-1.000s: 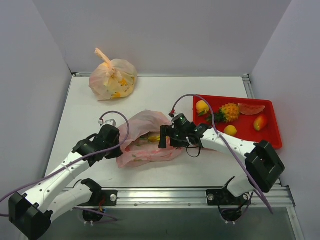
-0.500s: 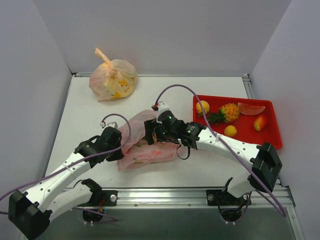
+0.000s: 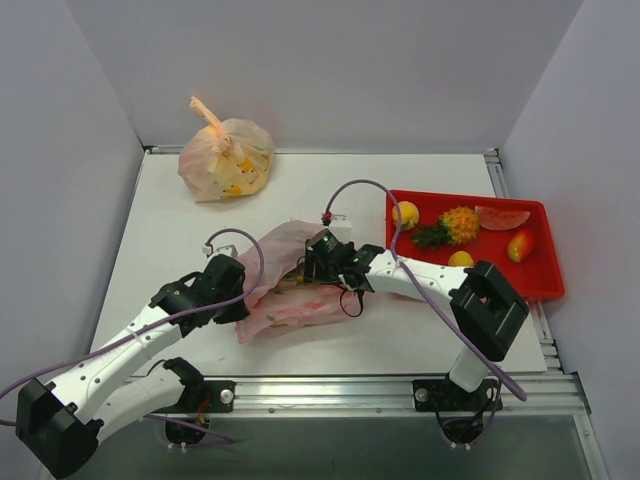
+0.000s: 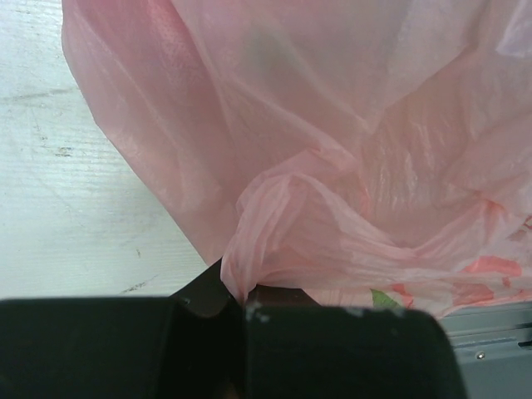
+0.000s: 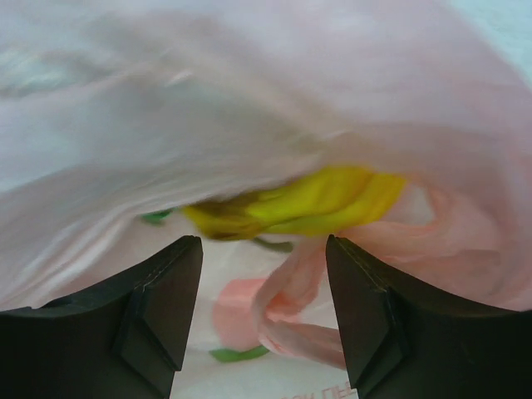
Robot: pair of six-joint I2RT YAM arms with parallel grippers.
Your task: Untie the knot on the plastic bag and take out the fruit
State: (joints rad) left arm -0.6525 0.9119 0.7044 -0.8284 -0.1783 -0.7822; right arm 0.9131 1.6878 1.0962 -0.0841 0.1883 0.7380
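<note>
On the white counter [image 3: 330,190] the thin, crinkly, translucent pink plastic bag [image 3: 290,290] lies slumped, one gathered fold clenched in the left pincer [image 4: 243,303], while the right pincer [image 5: 262,249], black fingers spread apart, faces smooth yellow fruit [image 5: 307,199] amid the film.

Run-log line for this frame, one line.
left gripper: shut on plastic bag | right gripper: open, at bag opening, yellow fruit ahead | pineapple: on red tray

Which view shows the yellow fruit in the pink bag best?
Right wrist: the yellow fruit is large and central. Top shows at most a speck in the bag; left wrist shows only plastic.
</note>
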